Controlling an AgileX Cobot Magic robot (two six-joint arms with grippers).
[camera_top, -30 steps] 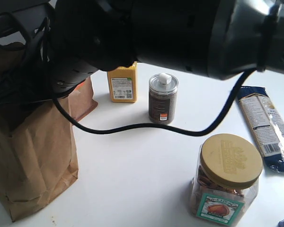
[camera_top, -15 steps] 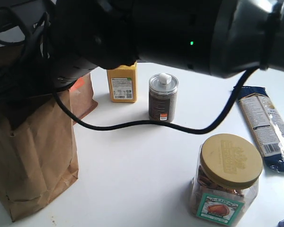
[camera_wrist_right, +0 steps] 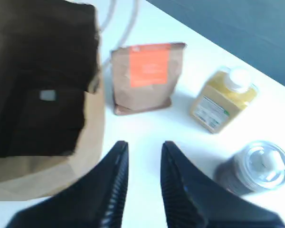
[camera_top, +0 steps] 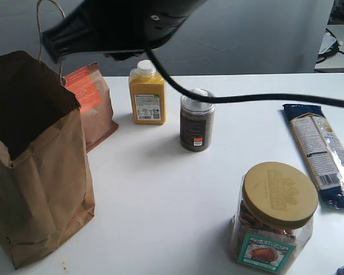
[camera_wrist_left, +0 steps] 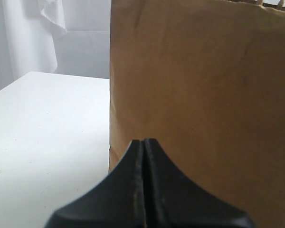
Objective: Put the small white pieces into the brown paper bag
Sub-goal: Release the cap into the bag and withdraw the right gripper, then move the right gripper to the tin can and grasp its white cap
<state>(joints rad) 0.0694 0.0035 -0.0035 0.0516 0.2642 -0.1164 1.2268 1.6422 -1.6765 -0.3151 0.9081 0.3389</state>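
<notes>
Standing upright at the left of the white table [camera_top: 160, 189], the brown paper bag [camera_top: 43, 172] had its mouth open upward. Just behind it stood a brown pouch with an orange label [camera_top: 92, 106], and further right a yellow bottle [camera_top: 147, 97] and a dark tin [camera_top: 196, 123]. A jar with a tan lid [camera_top: 275, 215] stood near the front right, and a pasta packet [camera_top: 321, 152] lay flat at the right edge.

The right gripper [camera_wrist_right: 143, 148] hung above the table beside the bag's mouth, its 2 fingers parted with nothing between them. In the right wrist view, 1 small white piece [camera_wrist_right: 47, 95] showed against the bag's dark inside, pale and too blurred for its shape to be made out.

The left gripper [camera_wrist_left: 143, 141] sat low, close against the bag's side wall, its 2 fingers pressed together on nothing.
</notes>
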